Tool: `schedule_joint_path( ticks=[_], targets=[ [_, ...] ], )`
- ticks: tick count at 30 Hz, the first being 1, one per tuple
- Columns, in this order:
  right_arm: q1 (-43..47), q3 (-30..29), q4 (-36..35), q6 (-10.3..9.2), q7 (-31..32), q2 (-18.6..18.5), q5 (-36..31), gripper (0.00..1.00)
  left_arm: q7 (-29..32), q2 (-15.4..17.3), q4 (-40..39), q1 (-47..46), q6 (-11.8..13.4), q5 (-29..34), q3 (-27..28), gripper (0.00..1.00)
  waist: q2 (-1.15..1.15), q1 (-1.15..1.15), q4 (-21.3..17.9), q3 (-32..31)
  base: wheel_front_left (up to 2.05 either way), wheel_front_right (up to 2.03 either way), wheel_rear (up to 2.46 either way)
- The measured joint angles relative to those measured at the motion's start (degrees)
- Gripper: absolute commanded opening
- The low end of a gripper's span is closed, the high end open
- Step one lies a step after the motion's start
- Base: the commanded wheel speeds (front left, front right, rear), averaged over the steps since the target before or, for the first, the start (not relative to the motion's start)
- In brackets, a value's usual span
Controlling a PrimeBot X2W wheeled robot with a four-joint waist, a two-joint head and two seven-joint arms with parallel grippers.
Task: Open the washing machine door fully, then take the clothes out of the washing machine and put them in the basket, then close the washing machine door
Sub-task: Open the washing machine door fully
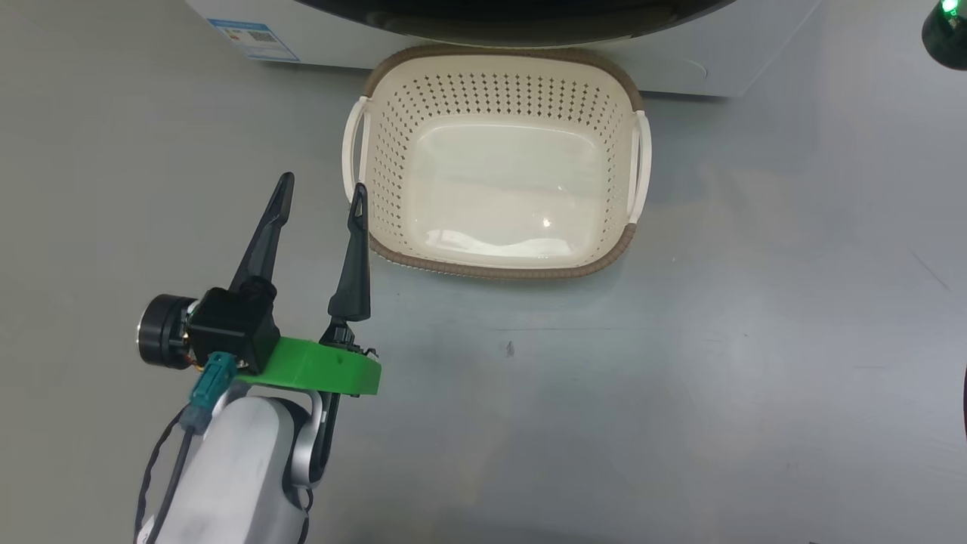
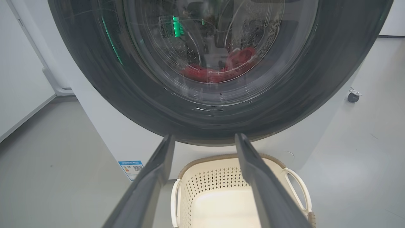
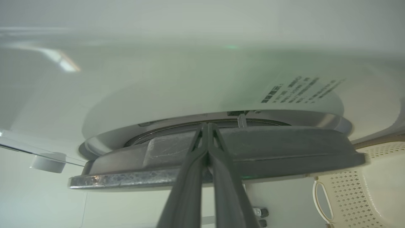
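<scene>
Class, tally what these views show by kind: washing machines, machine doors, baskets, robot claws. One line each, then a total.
Washing machine: 1
Washing machine door: 1
Basket: 1
Claws: 2 (left claw open, right claw shut)
Total: 5

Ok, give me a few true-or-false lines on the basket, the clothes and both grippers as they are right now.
The basket is empty. True.
The clothes lie in the drum, behind the washing machine door. True.
The left gripper is shut. False: its fingers stand apart and hold nothing.
The right gripper is wide open. False: its fingers are pressed together, tips at the door's edge.
</scene>
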Motion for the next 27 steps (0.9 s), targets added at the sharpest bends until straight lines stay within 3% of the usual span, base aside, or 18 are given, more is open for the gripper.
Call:
schedule_joint_path(
  ticks=[14,27],
  targets=[
    [-3.9,1.9,5.0,-0.07,2.6,0.1,0.0,0.0,0.0,-0.2,0.1,-0.2,0.1,-1.4,-0.8,1.0,0.0,0.0,1.2,0.5,0.0,0.0,0.0],
    [-4.6,3.8,7.8,-0.08,7.1,-2.4,0.0,0.0,0.0,-0.2,0.7,-0.4,0.2,-1.2,-1.3,1.0,0.0,0.0,1.4,0.0,0.0,0.0,0.0]
  ],
)
